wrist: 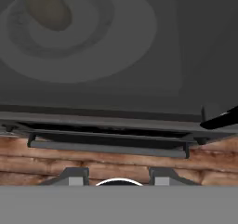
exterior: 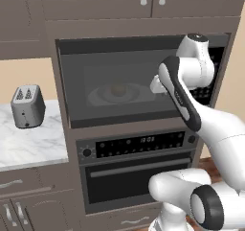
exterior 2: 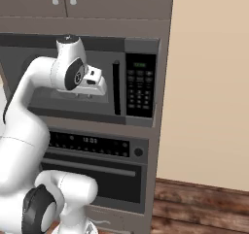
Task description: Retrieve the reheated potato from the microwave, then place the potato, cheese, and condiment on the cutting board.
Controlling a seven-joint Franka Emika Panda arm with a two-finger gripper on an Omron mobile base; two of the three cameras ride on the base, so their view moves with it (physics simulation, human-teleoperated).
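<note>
- Gripper (wrist: pixel 118 175): 2 fingertips part-open, a narrow gap between them, nothing held.
- Microwave (exterior: pixel 119 88) door closed, glass just ahead of the hand.
- Potato (wrist: pixel 49 7) behind the glass on the turntable, toward the door's middle, away from the vertical handle (exterior 2: pixel 116 87).

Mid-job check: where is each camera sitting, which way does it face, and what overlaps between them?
Left base view: behind-left, facing the grey steel microwave with dark glass door; white arm rises lower right.
Right base view: behind-right, facing its black keypad panel; arm lower left, gripper at the door.
Hand view: on the hand, against the glass; dark fingertips at bottom.
Shared: the small golden-brown potato on a plate behind the closed door.
</note>
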